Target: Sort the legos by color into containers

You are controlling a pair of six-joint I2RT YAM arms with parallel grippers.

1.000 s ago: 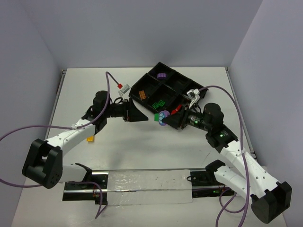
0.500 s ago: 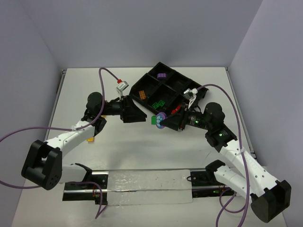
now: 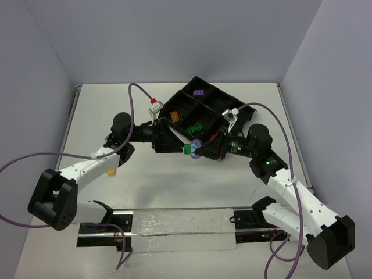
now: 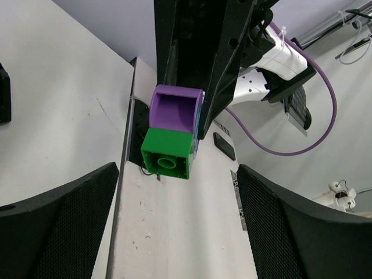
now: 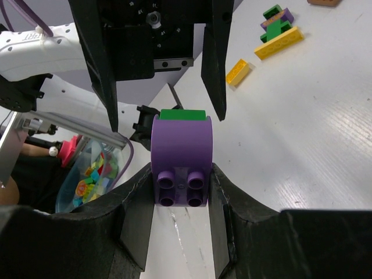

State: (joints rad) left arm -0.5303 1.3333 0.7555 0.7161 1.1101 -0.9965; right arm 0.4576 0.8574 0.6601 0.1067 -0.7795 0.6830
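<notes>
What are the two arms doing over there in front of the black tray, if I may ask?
The right claw is clamped on a purple piece with a green brick stuck to its end, held up just in front of the black tray. The left claw faces it, open, straddling the green brick without touching it. They look set to pull the two apart for sorting.

Arms: two are standing, left arm (image 3: 87, 167) at 8 o'clock, right arm (image 3: 290, 189) at 4.
Tray (image 3: 222, 103): one is sitting toward 12 o'clock.
Joined bricks: two are hanging mid-table, purple brick (image 3: 197, 143) and green brick (image 3: 188, 149).
</notes>
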